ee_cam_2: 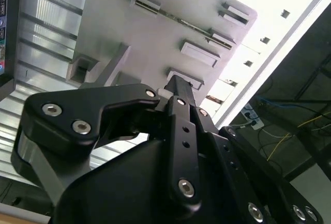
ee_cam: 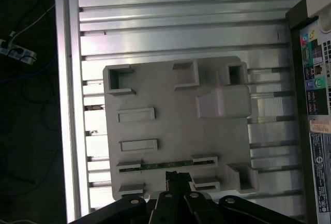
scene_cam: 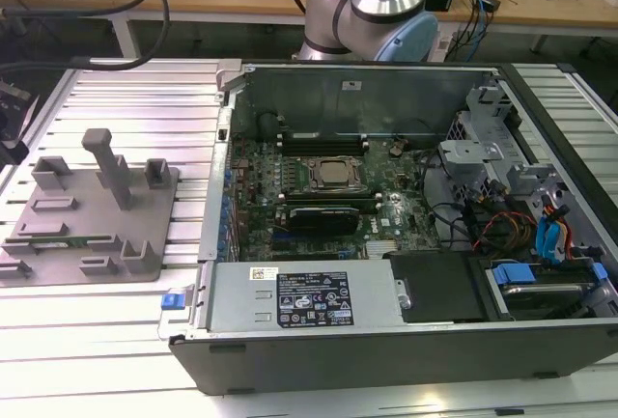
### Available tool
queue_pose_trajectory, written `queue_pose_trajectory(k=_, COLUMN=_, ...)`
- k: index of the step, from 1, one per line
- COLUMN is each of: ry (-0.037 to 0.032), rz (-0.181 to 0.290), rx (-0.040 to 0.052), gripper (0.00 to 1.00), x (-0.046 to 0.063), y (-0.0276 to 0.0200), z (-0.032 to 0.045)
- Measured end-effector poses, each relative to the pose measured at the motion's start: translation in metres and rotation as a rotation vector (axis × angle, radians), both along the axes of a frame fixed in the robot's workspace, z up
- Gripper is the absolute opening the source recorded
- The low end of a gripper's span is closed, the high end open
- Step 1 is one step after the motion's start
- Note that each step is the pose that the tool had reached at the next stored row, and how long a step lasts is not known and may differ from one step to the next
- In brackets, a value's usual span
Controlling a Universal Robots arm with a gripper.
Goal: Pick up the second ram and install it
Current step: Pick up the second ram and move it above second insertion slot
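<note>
First wrist view: the black metal tool (ee_cam: 177, 175) hangs above the matte grey plastic holder tray (ee_cam: 170, 105). Its tips are drawn narrow, with nothing between them. The second ram (ee_cam: 164, 165), a thin green strip on edge, sits in the tray between two blocky brackets, near the tips. The tray lies on a ribbed aluminium worktop (ee_cam: 181, 22). In the exterior view, an open computer case (scene_cam: 386, 341) stands beside it.
</note>
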State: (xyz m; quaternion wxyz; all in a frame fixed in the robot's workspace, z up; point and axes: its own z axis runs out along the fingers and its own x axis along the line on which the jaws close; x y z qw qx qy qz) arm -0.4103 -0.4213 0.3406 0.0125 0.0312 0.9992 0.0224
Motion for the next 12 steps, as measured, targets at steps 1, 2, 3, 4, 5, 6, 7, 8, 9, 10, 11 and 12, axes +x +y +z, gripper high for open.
queue_pose_trajectory(k=1, ry=0.0, rz=0.015, rx=0.0, gripper=0.08, x=0.0, y=0.0, z=0.0)
queue_pose_trajectory(k=2, ry=-0.0001, rz=0.036, rx=0.0001, gripper=0.08, x=0.0, y=0.0, z=-0.0001)
queue_pose_trajectory(k=3, ry=-0.0001, rz=0.083, rx=0.0001, gripper=0.08, x=0.0, y=0.0, z=-0.0002)
queue_pose_trajectory(k=4, ry=-0.0001, rz=0.109, rx=0.0001, gripper=0.08, x=0.0001, y=0.0, z=-0.0003)
queue_pose_trajectory(k=5, ry=-0.0001, rz=0.128, rx=0.0001, gripper=0.08, x=0.0, y=0.0, z=-0.0003)
queue_pose_trajectory(k=6, ry=-0.0002, rz=0.173, rx=0.0001, gripper=0.08, x=0.0, y=0.0, z=-0.0004)
queue_pose_trajectory(k=7, ry=-0.0001, rz=0.206, rx=0.0001, gripper=0.08, x=0.0, y=0.0, z=-0.0005)
queue_pose_trajectory(k=8, ry=-0.0002, rz=0.235, rx=0.0, gripper=0.08, x=0.0, y=0.0, z=-0.0007)
queue_pose_trajectory(k=9, ry=-0.0001, rz=0.3, rx=-0.0001, gripper=0.08, x=0.0001, y=0.0, z=-0.0008)
queue_pose_trajectory(k=10, ry=-0.0001, rz=0.328, rx=-0.0002, gripper=0.08, x=0.0, y=0.0, z=-0.0009)
queue_pose_trajectory(k=11, ry=-0.0001, rz=0.354, rx=-0.0005, gripper=0.08, x=0.0001, y=0.0, z=-0.0009)
queue_pose_trajectory(k=12, ry=0.0001, rz=0.375, rx=-0.001, gripper=0.08, x=0.0, y=0.0, z=-0.0009)
